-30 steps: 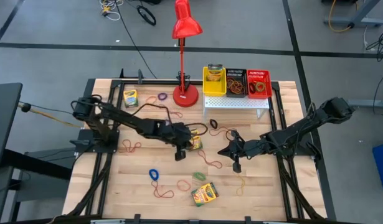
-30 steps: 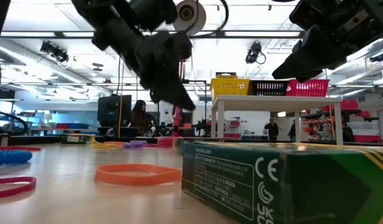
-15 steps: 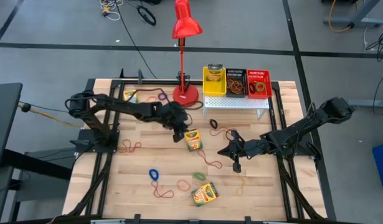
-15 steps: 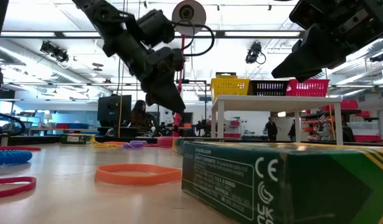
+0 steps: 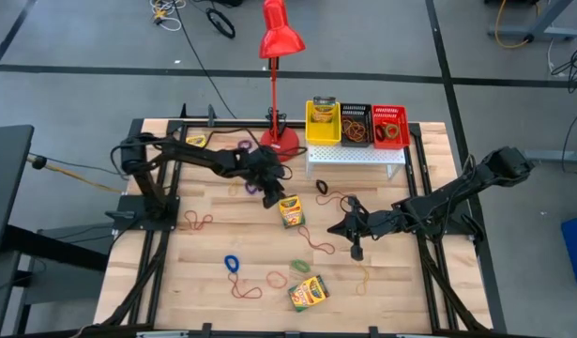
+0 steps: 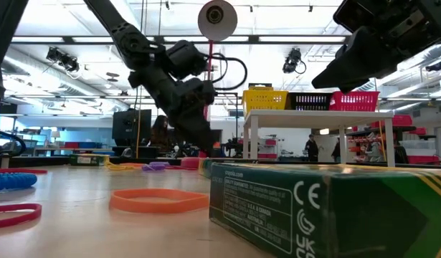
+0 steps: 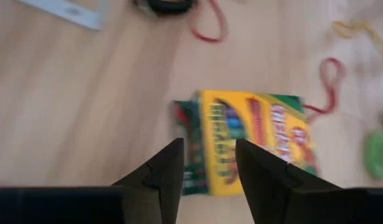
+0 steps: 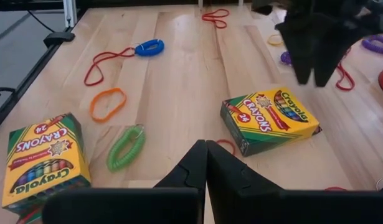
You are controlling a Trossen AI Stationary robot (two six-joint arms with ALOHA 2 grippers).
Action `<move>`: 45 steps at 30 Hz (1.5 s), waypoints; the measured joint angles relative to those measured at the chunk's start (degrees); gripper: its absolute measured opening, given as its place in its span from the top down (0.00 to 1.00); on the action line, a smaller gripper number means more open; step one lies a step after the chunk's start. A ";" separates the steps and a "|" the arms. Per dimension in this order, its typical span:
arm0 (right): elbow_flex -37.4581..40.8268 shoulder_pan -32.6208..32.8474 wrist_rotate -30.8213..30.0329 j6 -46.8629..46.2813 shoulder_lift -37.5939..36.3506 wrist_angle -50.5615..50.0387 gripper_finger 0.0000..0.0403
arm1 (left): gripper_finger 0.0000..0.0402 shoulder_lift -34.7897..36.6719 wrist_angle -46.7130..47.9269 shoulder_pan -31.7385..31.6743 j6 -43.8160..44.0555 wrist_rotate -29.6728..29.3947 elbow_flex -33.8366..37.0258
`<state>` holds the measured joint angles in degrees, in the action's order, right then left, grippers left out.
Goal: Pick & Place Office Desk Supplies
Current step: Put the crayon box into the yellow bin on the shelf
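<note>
A yellow-and-green crayon box [image 5: 290, 211] [image 7: 253, 140] [image 8: 270, 118] lies flat on the wood table, face up. My left gripper [image 5: 271, 199] [image 7: 208, 165] [image 8: 314, 81] hangs just on its far-left side, open, fingers pointing down at a slant and clear of the box. A second crayon box [image 5: 309, 293] [image 8: 45, 155] lies near the front edge. A third stands in the yellow bin [image 5: 323, 120]. My right gripper [image 5: 352, 235] [image 8: 205, 155] waits shut, right of the table's middle, holding nothing. Rubber-band loops lie scattered around [image 5: 246, 286].
The red desk lamp's base [image 5: 280, 143] stands just beyond my left gripper. The white stand [image 5: 356, 155] at the back carries yellow, black [image 5: 355, 125] and red [image 5: 389, 127] bins. A blue coil [image 5: 232, 263] and a green coil [image 5: 300, 267] lie toward the front.
My left gripper has drawn away from the crayon box toward the table's far edge and the lamp base, and its fingers have parted. The box stays flat on the table where it was left.
</note>
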<state>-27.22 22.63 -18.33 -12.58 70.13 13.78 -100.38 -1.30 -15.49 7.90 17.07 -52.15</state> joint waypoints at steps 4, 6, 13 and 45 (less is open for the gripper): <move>0.00 0.00 0.00 0.02 0.00 0.24 0.97 | 0.62 -2.53 -0.13 0.61 -0.02 -0.19 -2.47; 0.00 0.00 0.00 0.02 0.00 0.39 0.97 | 0.62 -3.73 0.72 0.83 -0.02 -1.61 -4.12; 0.00 0.00 0.00 0.59 0.00 1.22 0.97 | 0.62 -8.41 9.39 0.90 -1.90 -1.80 -10.59; 0.74 0.04 -3.63 -3.77 0.00 0.88 0.97 | 0.99 -2.27 25.25 7.20 -15.10 -17.33 -18.26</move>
<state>-26.48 22.68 -21.95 -16.35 70.13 14.65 -102.66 23.95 -8.29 -7.20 -0.26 -70.41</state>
